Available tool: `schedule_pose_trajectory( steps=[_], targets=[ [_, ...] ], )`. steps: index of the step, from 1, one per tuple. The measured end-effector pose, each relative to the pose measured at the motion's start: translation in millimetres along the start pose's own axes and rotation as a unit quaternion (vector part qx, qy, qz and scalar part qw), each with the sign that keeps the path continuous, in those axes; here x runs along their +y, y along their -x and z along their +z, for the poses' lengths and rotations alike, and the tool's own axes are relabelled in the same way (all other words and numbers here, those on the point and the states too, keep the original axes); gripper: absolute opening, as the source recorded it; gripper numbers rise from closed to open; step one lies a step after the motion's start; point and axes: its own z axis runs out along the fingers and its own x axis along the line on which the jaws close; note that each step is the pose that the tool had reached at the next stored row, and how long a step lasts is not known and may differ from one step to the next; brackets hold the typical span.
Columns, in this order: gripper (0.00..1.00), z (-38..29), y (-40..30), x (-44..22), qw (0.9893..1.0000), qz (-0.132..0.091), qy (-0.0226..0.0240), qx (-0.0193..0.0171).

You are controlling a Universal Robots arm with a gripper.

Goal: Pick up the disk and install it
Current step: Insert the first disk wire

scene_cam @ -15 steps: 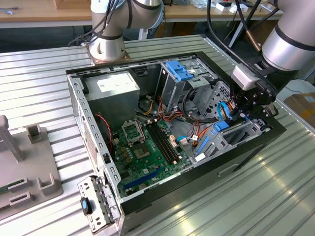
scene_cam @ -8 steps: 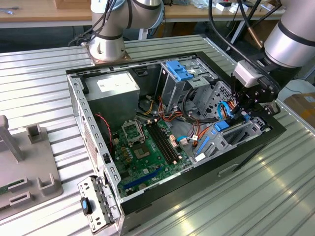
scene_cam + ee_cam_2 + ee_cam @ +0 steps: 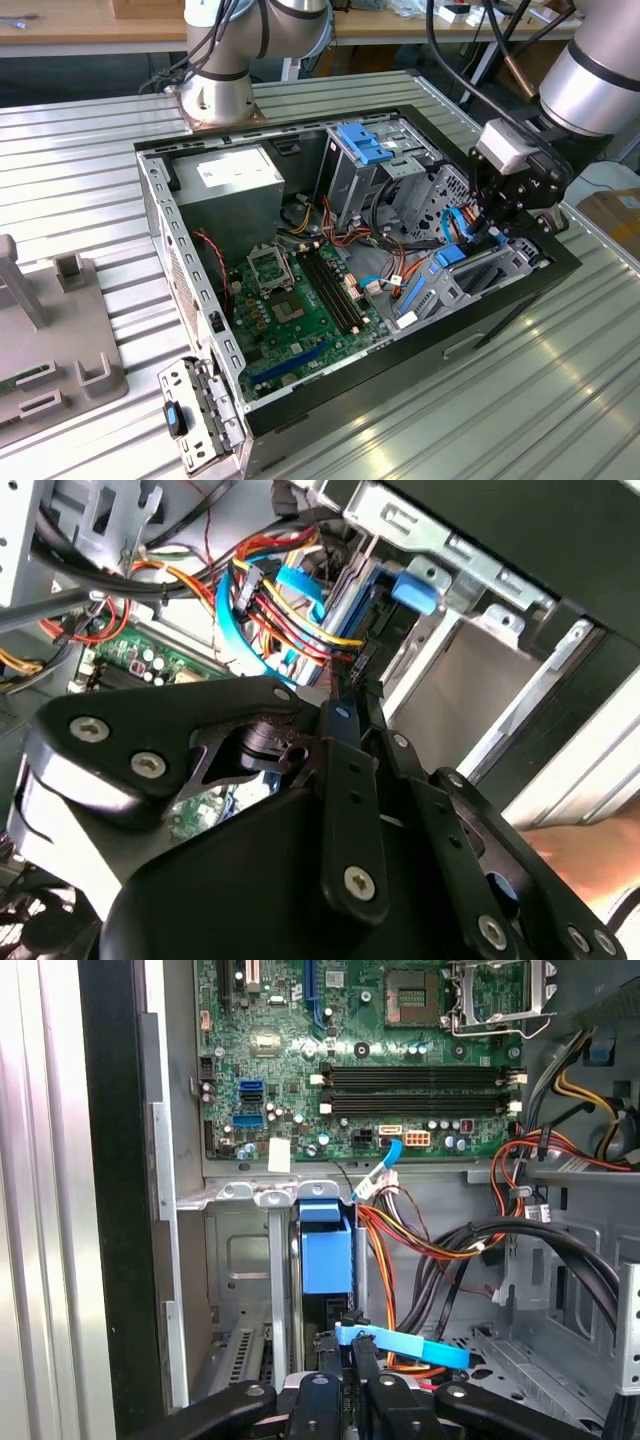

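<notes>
Hovering beside one disk (image 3: 327, 1250) slotted inside one computer case (image 3: 160, 215), one hand (image 3: 350, 1332) closed together

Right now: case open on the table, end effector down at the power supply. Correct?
Not the power supply. The exterior view shows the end effector down at the drive cage on the exterior view's right; the power supply sits across the case. Case open on the table: yes.
</notes>
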Motion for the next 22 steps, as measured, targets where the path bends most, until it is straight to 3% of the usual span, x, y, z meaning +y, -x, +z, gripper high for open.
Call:
schedule_pose_trajectory(
  steps=[4,6,7,8,15,22],
  targets=[
    [0.16,0.0,0.5,-1.0,1.0,0.0,0.0012,0.0012],
    [0.16,0.4,1.4,-2.4,1.0,0.0,0.0015,0.0042],
    [0.16,1.0,2.0,-3.4,0.9999,-0.001,0.0019,0.0107],
    [0.16,1.9,2.2,-3.4,0.9999,-0.001,0.0018,0.0135],
    [0.16,3.2,6.1,-4.4,0.9998,-0.001,0.0017,0.0179],
    [0.16,7.7,6.0,-4.4,0.9998,0.0,0.0021,0.0187]
  ],
)
